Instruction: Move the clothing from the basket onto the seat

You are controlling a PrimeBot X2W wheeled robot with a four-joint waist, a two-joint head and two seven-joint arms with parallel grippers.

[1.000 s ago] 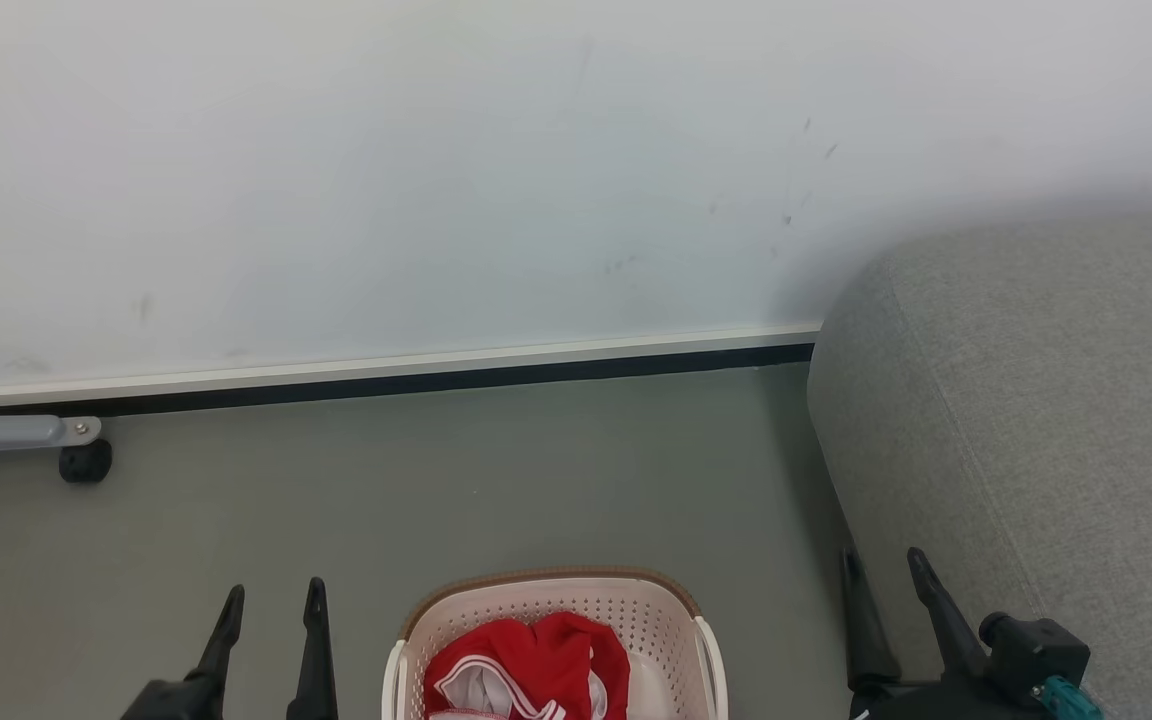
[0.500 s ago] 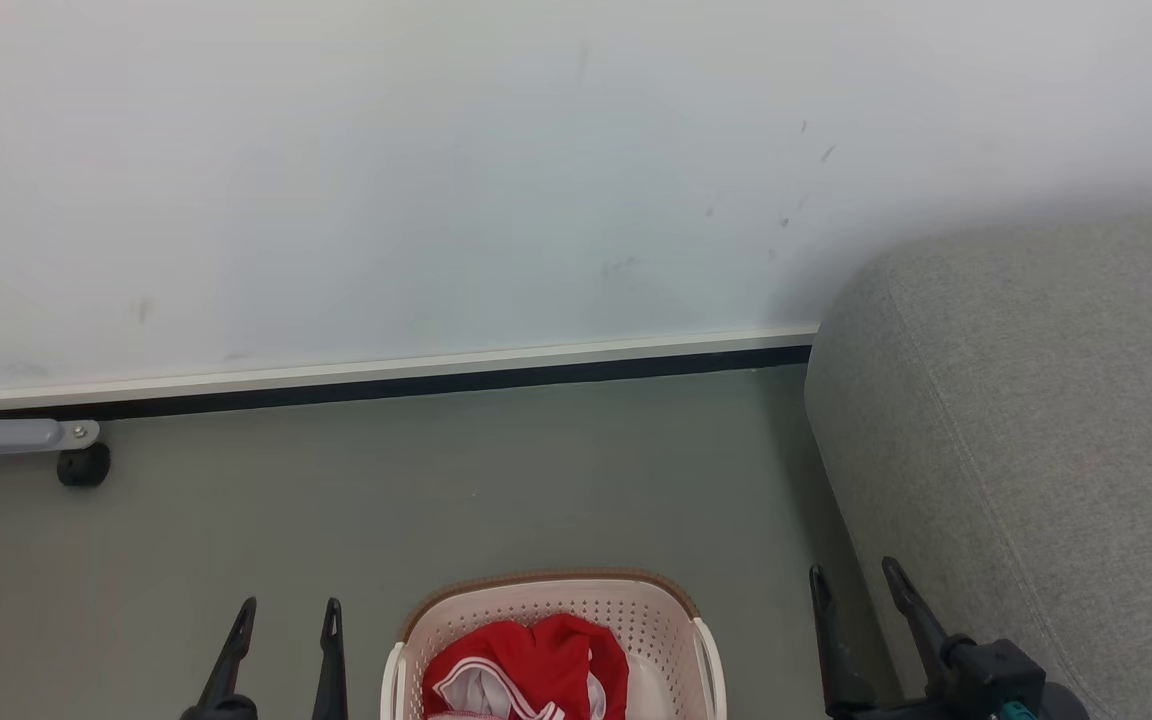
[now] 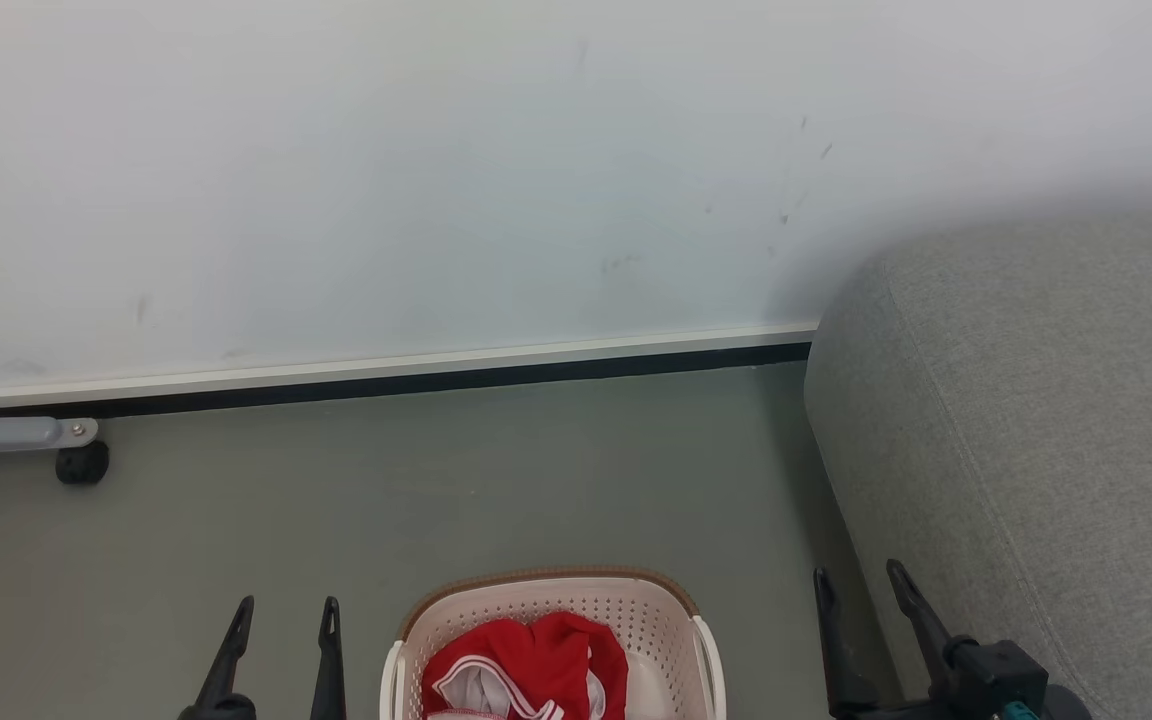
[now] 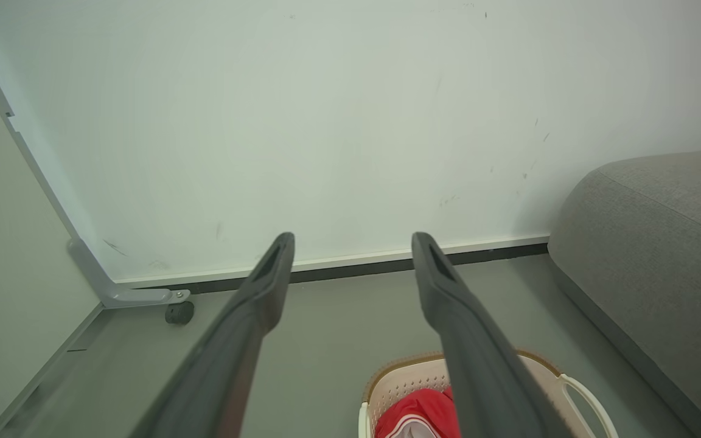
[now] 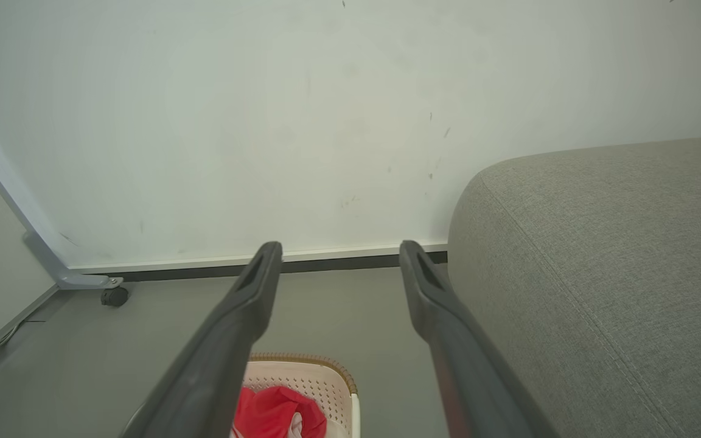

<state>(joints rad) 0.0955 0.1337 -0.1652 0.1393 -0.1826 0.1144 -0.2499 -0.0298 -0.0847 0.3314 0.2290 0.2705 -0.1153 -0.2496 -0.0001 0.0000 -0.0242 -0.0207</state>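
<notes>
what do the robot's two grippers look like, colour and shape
Both the left gripper and the right gripper have two long, dark grey-black fingers that taper to narrow tips, each with an elongated recess near the tip. The right one carries a black knobbed fitting with a small teal part at its base.

One basket (image 3: 548, 581), one seat (image 3: 1036, 420), one clothing heap (image 3: 536, 655), one left end effector (image 3: 286, 605), one right end effector (image 3: 858, 571).

No legible text, labels, brands or numbers in any view. The wall (image 3: 436, 180), upper frame, carries only faint scuff marks; the clothing (image 3: 526, 670), bottom centre, shows white trim, unlettered.
</notes>
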